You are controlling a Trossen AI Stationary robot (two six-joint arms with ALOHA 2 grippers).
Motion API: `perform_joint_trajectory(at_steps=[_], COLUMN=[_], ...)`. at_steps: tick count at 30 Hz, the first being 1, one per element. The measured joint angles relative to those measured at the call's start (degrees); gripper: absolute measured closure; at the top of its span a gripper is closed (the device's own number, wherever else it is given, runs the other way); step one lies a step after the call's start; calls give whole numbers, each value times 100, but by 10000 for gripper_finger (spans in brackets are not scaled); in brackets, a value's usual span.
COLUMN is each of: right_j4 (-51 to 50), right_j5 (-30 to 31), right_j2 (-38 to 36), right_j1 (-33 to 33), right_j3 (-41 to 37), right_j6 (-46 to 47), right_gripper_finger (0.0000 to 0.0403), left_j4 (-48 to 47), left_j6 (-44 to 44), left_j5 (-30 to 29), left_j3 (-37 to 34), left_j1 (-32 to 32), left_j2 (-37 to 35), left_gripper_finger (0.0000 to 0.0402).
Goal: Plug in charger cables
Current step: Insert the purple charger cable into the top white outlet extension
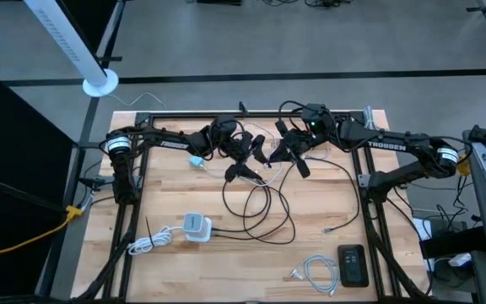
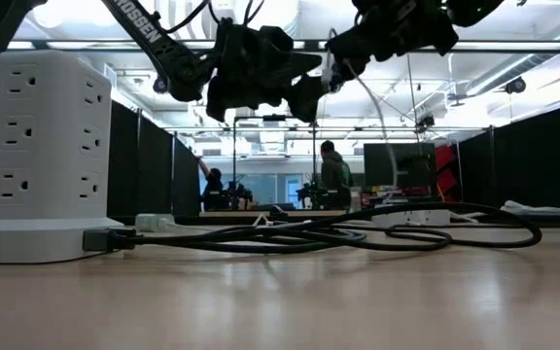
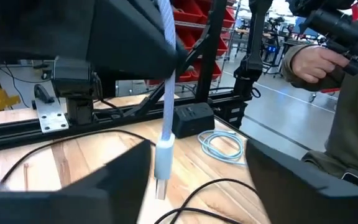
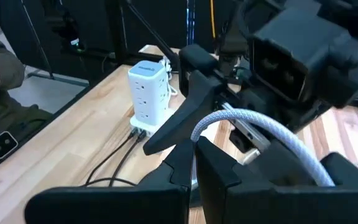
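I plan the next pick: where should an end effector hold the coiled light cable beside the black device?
Probably at its stiff plug tip, from straight above: the coiled cable lies flat on the table, loops limp.

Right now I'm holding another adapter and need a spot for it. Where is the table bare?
Bare wood lies along the front edge between the white power tower and the coiled white cable. The middle is crowded: black cable loops, with both grippers, left and right, above.

Robotics lab: black partitions (image 2: 144, 156), red parts bins (image 3: 194, 28), more rigs.
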Motion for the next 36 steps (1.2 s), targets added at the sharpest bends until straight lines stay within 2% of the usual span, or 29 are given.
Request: perform_joint_trajectory(at_steps=[6, 8, 17, 21, 24, 31, 33, 36], right_j4=[-16, -17, -23, -25, -29, -38, -45, -83], right_j5=[-2, -9, 20, 459, 603, 964, 989, 1332], right_j2=[-6, -4, -4, -4, -4, -35, -39, -62], right_j1=[0, 0, 0, 2, -2, -2, -2, -2], right_j3=[0, 0, 0, 0, 0, 0, 0, 0], right_j6=[-5, 31, 281, 723, 809, 934, 920, 935], right_gripper_finger=[403, 403, 403, 397, 371, 278, 259, 246], left_j4=[4, -2, -27, -35, -88, -320, -328, -327], left_j6=[125, 168, 211, 271, 278, 225, 234, 181], left_j5=[9, 0, -5, -81, -132, -570, -709, -962], left_j3=[5, 19, 10, 2, 0, -9, -9, -11], left_j1=[51, 71, 92, 134, 240, 396, 406, 460], left_j2=[0, 0, 0, 0, 0, -2, -2, -2], left_gripper_finger=[348, 385, 391, 391, 391, 391, 391, 391])
